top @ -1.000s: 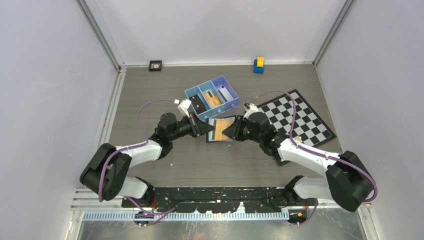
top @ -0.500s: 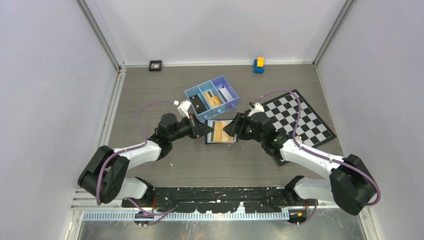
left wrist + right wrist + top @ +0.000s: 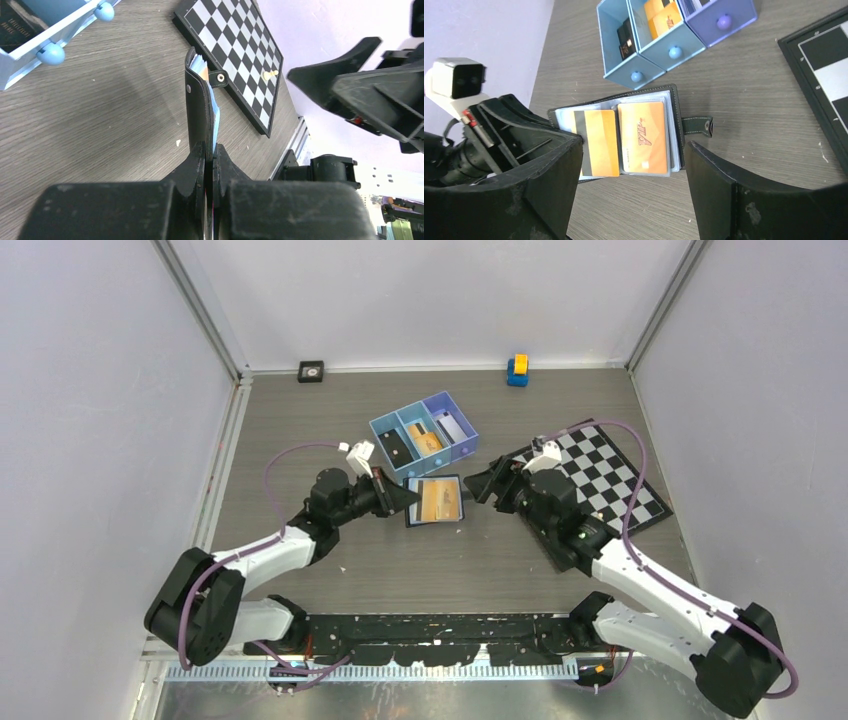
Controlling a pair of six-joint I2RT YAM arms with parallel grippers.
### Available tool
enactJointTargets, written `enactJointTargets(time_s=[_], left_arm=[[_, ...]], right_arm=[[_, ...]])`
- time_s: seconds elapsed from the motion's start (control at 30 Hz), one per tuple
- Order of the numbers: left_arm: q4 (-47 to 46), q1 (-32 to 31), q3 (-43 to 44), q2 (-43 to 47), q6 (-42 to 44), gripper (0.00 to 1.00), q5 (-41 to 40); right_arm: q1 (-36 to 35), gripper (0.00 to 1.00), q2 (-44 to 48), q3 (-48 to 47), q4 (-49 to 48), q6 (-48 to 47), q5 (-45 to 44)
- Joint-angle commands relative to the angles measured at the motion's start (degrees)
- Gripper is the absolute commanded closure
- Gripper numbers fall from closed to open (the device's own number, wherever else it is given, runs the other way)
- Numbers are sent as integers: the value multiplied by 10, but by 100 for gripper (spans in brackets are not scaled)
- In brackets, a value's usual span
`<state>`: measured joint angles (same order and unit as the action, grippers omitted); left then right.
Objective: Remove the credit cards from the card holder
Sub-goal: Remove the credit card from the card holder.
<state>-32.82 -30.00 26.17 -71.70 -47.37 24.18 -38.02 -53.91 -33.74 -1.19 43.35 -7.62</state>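
black joints point(image 3: 331, 490), white links point(image 3: 262, 552) — purple cables point(image 3: 300, 448)

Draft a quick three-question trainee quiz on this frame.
1. True or false: the right fingers are clamped on the wallet.
2. What pinches the wallet's edge? A) the left fingers B) the right fingers C) nothing
3. Fill in: ___ orange cards show inside the open wallet.

Key: 1 false, they stand wide open. 2 A. 3 two.
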Motion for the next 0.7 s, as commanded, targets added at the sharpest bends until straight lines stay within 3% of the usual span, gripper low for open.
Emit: enactJointTargets(time_s=[0.0,0.2,0.37,0.67], left_arm=[[4,-2,2,19,14,100,-19],[-6,-2,3,14,14,100,-7],[32,-2,20,5,14,100,-5],[5,-2,18,-15,-5,100,9]], right_arm=[[2,25,47,16,-28,-28,-7],[2,48,15,31,-121,-36,122],[3,65,-51,22,-146,-15,149],[29,75,-153,7,-182,20,214]])
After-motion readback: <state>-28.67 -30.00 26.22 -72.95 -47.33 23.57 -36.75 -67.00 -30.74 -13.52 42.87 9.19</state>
